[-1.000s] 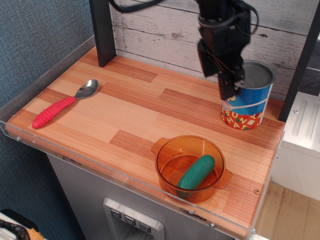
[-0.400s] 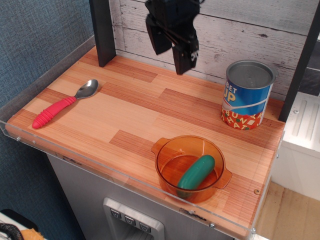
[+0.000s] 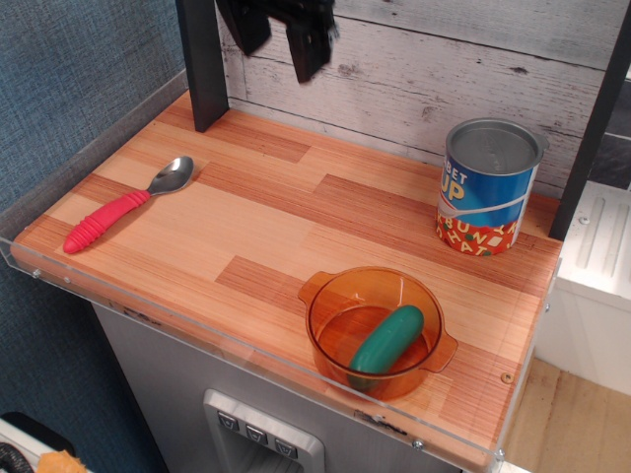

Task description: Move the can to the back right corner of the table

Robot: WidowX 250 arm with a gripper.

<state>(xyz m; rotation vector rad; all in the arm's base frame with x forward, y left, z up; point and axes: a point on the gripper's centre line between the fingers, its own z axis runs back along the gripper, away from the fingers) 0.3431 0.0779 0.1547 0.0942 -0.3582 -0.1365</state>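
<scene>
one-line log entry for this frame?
phase: retreat | tool: open, empty, high at back left | can: upright, back right of table, free

"UP" on the can (image 3: 487, 187) label

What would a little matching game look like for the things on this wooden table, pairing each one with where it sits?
Things:
1. can
2. spoon
3. green vegetable
4. claw

Places:
A. inside the orange bowl
B. back right corner of the table
C. up above the table's back edge
D. left side, lying flat

Pairs: 1-B, 2-D, 3-A, 4-C
</scene>
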